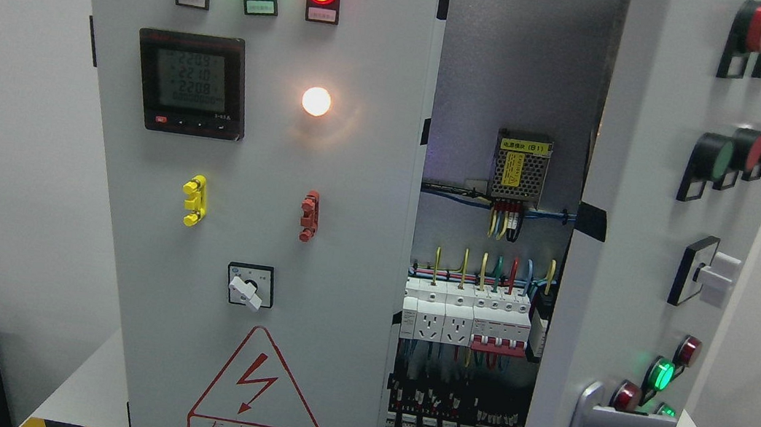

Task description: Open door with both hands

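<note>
Two grey metal cabinet doors are showing: the left grey door (239, 224), carrying a black digital meter (192, 83) and a red-and-white lightning warning triangle (260, 392), is sitting closed; the right grey door (644, 277), at 3 o'clock, is standing swung open, its silver lever handle (618, 421) at 5 o'clock. Between them, white breakers (466, 317) and coloured wiring are lying exposed. Neither robot hand is appearing in the head view, so hand state cannot be told.

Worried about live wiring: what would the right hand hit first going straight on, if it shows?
Neither hand shows, so its line cannot be told. Nearest at right, probably, is the handle of the open door.
</note>
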